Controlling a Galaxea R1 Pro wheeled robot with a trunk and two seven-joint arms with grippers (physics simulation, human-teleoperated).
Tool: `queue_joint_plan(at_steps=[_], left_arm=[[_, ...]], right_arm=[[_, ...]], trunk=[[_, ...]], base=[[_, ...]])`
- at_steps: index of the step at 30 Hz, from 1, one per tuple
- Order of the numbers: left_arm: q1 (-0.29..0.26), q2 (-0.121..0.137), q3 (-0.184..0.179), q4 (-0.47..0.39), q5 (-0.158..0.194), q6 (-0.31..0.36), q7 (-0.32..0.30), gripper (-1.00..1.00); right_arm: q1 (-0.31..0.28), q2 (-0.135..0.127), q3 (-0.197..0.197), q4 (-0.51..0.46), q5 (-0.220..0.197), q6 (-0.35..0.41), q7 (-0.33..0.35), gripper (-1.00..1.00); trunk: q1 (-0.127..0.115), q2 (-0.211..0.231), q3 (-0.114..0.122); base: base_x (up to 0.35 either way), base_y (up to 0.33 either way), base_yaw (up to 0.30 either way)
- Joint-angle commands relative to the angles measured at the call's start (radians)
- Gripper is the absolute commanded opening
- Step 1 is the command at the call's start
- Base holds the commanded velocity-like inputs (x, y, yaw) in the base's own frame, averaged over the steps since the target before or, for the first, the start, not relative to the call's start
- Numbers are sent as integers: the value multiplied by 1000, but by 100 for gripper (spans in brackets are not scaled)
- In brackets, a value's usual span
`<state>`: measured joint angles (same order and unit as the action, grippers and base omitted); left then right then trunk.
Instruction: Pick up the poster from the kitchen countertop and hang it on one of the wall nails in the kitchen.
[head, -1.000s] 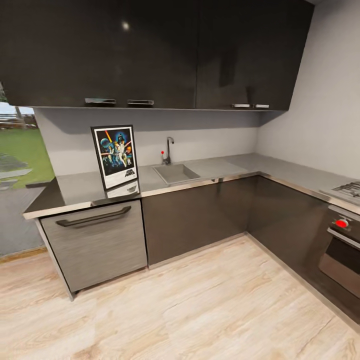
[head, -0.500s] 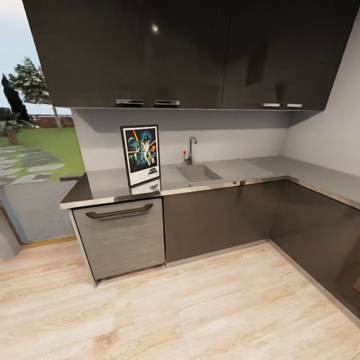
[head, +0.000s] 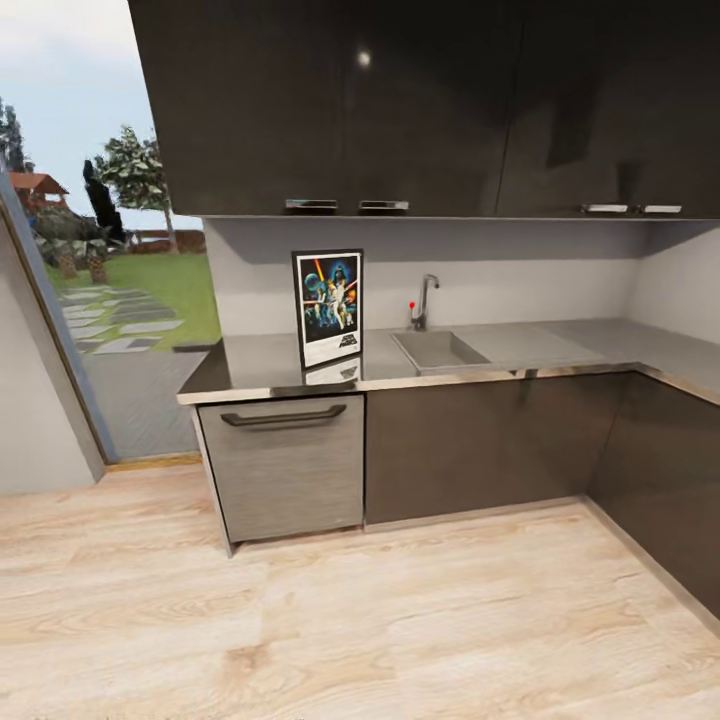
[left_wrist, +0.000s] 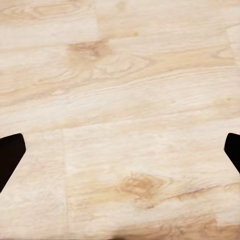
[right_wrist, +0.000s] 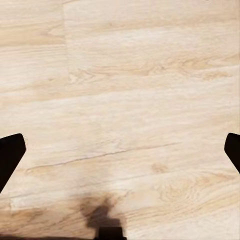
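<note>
Poster (head: 329, 307) stands upright on the kitchen countertop (head: 520, 348), left of the sink (head: 438, 350).
Both grippers' jaws spread wide above the floor (head: 400, 620).

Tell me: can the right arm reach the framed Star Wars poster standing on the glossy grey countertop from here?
Probably not yet. The poster stands across open wooden floor, while the right gripper points down at floorboards, fingers spread, holding nothing.

Poster (head: 329, 307): black title logo on lower white band, too small to read.
</note>
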<state>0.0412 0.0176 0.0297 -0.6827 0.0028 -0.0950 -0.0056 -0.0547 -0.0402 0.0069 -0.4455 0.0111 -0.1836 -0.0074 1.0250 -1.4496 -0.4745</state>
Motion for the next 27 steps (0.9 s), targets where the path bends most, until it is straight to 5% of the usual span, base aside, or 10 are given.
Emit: queue_joint_plan(at_steps=[1,9,27], left_arm=[[0,0,1,-1,0,-2,-1,100],[0,0,1,-1,0,-2,-1,100],[0,1,2,-1,0,-2,-2,100]], right_arm=[[-1,-1,1,1,1,-3,0,100],[0,-7,1,2,1,-3,5,100],[-1,-7,-2,1,0,-4,4,100]], trunk=[[0,0,-1],[0,0,-1],[0,0,-1]], base=[[0,0,145],[90,0,44],[324,0,1]])
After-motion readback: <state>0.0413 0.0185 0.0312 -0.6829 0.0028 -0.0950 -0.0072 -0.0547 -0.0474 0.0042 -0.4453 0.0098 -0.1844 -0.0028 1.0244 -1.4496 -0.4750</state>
